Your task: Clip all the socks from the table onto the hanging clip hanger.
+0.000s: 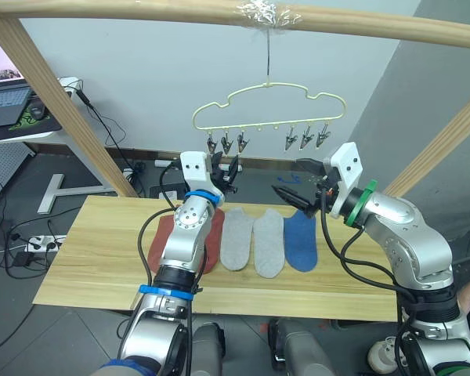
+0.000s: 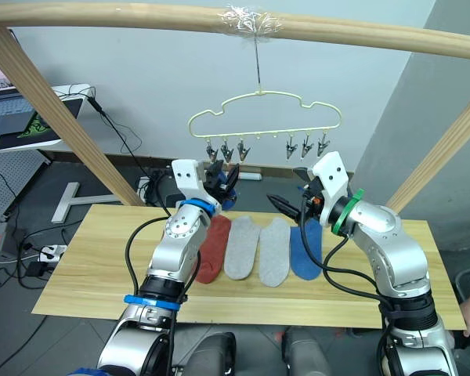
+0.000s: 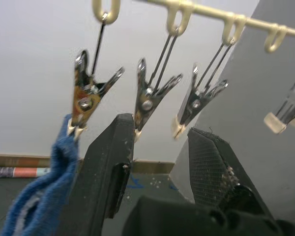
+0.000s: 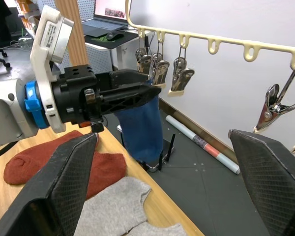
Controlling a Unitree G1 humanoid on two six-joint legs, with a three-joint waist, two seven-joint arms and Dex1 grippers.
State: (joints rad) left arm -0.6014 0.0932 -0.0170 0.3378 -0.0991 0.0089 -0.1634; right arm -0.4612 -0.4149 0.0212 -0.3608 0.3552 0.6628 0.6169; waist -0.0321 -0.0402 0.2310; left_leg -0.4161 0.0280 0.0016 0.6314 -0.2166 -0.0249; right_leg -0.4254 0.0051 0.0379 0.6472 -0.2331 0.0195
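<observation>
The socks are split between the bench and the hanger. One blue fabric ankle sock (image 4: 137, 123) hangs by its cuff from the end clip (image 3: 83, 96) at the 9 o'clock end of the thin pale-yellow cloud-shaped wire clip hanger (image 1: 268, 106), which hangs by its hook from the round wooden pole (image 1: 219, 12) at 12 o'clock. It hangs freely, so the clip seems to be carrying it by itself.

On the long light-wood bench (image 1: 94, 258) lie five more in a row, toes toward the robot: two rust-red socks (image 4: 54, 162) overlapping at the 9 o'clock end, partly behind the left arm, then two light grey socks (image 1: 252, 239) touching side by side, then the second blue sock (image 1: 301, 239) at the 3 o'clock end. Laid flat and parallel like this, each cuff is easy to reach.

The left gripper (image 3: 157, 167) is raised just under the second and third clips, its black fingers (image 3: 110, 167) moderately apart and holding nothing. The right gripper (image 4: 167, 187) hovers above the blue sock on the bench, its fingers spread wide and empty, angled toward the hanger. Five clips are empty, matching the five socks left, so my guess is the task is at an early stage.
</observation>
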